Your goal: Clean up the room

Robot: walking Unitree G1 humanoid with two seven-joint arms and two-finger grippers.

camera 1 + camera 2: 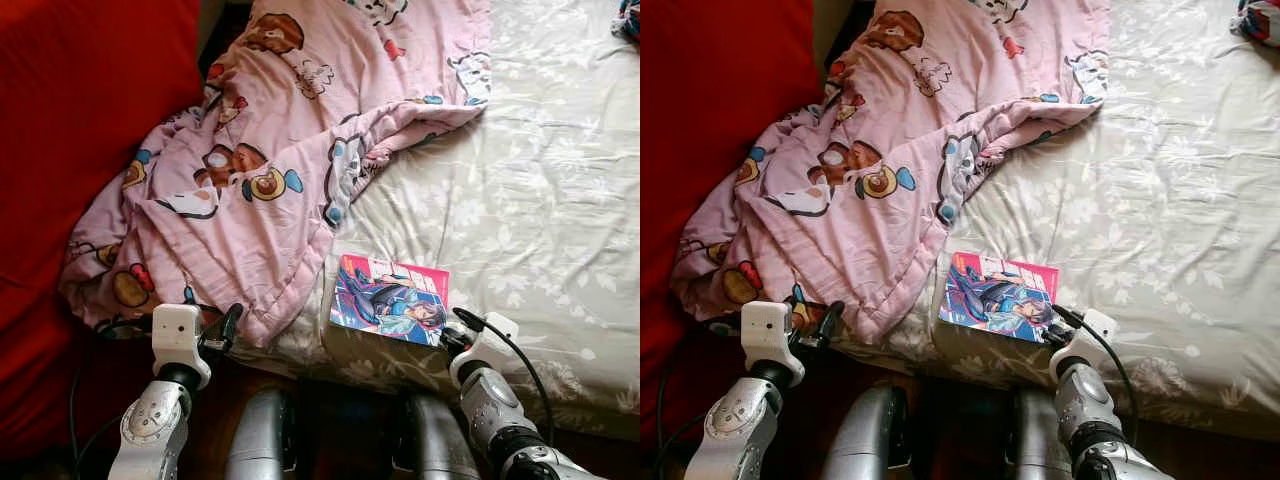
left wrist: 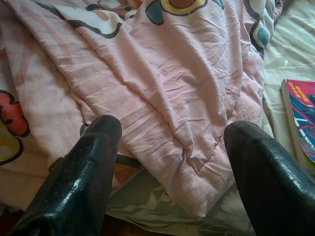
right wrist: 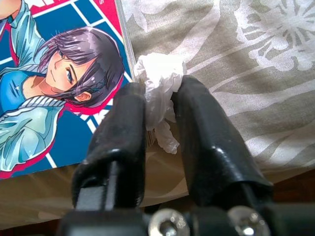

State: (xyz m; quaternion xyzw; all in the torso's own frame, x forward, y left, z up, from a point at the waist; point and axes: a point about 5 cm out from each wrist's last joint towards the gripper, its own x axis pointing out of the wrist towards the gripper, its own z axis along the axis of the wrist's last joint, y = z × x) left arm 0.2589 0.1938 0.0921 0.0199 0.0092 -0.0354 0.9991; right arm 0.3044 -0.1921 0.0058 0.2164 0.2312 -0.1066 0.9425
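Observation:
A crumpled white tissue (image 3: 158,93) is pinched between the two black fingers of my right gripper (image 3: 157,105), which is shut on it at the bed's front edge (image 1: 455,335). Just beside it lies a pink and blue comic book (image 1: 390,298) with a drawn figure on its cover (image 3: 54,83). A pink cartoon-print blanket (image 1: 270,170) is bunched over the left half of the bed. My left gripper (image 1: 225,330) stands open at the blanket's lower hem (image 2: 182,162), fingers apart, holding nothing.
The bed has a beige floral sheet (image 1: 540,200). A large red cushion (image 1: 90,120) fills the left side. A bundle of coloured cloth (image 1: 628,20) lies at the far right corner. Dark floor shows below the bed edge by my legs.

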